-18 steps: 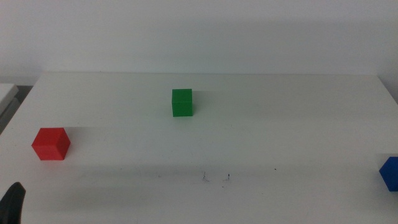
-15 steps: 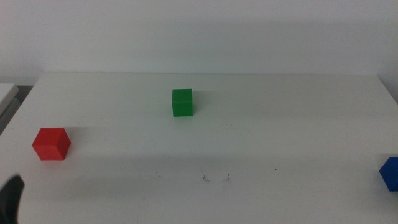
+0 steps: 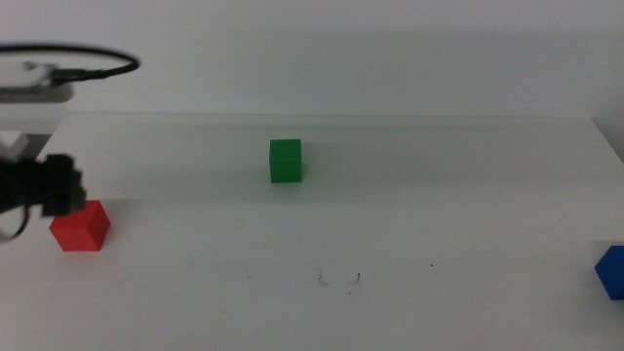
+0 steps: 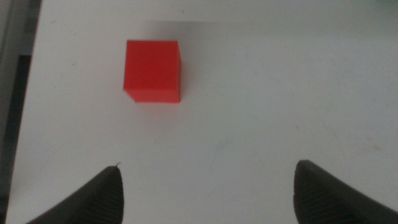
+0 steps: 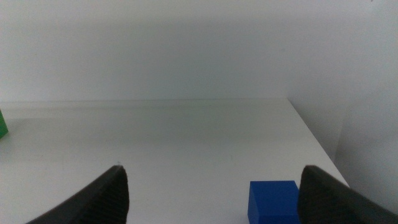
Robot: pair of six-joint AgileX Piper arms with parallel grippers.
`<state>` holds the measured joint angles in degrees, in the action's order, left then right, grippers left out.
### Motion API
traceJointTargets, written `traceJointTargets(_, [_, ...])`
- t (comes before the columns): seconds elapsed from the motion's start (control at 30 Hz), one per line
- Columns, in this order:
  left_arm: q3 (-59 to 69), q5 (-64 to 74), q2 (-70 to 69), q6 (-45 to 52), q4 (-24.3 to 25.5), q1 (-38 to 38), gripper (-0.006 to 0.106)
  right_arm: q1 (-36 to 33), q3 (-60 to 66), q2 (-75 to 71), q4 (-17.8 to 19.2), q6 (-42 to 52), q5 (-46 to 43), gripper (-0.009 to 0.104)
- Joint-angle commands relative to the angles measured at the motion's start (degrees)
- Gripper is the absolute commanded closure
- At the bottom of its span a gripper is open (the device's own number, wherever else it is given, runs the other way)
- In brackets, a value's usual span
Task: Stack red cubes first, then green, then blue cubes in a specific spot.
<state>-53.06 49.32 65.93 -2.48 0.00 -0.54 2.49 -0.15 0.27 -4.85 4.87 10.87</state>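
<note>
Small red matte cube (image 3: 80, 226) at far left of white surface (image 3: 468, 195); small green matte cube (image 3: 286, 161) further back, near centre; small blue matte cube (image 3: 611, 271) at right edge. Left pincer (image 3: 44, 187) above, just behind red cube.

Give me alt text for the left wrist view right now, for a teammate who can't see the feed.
A red cube sits alone on the white table, ahead of the left gripper and not between its jaws. The two dark jaws stand wide apart, holding nothing, and the cube lies off toward one jaw's side rather than centred between them.
</note>
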Motion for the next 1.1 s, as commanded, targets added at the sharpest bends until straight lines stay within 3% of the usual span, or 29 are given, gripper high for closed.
traceJointTargets(0.0, [-3.95, -0.29, 6.04, 1.17, 0.00, 0.13, 0.008, 0.34, 0.15, -0.27, 0.26, 0.09, -0.34, 0.016])
traceJointTargets(0.07, [-6.78, 0.27, 10.35, 2.91, 0.00, 1.67, 0.008, 0.34, 0.15, -0.27, 0.26, 0.09, -0.34, 0.016])
traceJointTargets(0.27, [-16.07, 4.60, 23.92, 17.31, -8.74, 9.89, 0.008, 0.34, 0.15, -0.27, 0.26, 0.09, -0.34, 0.016])
traceJointTargets(0.77, [-19.75, -6.74, 42.87, 20.76, -11.80, 10.77, 0.010, 0.34, 0.15, -0.27, 0.26, 0.09, -0.34, 0.016])
traceJointTargets(0.83, [-19.75, -7.06, 44.04, 20.76, -11.80, 10.77, 0.015, 0.34, 0.15, -0.27, 0.26, 0.09, -0.34, 0.016])
traceJointTargets(0.93, [-19.75, -6.80, 45.53, 20.50, -11.44, 10.77, 0.031, 0.34, 0.15, -0.27, 0.26, 0.09, -0.34, 0.016])
traceJointTargets(1.07, [-19.75, -5.19, 44.96, 18.81, -11.57, 10.28, 0.064, 0.34, 0.15, -0.27, 0.26, 0.09, -0.34, 0.016])
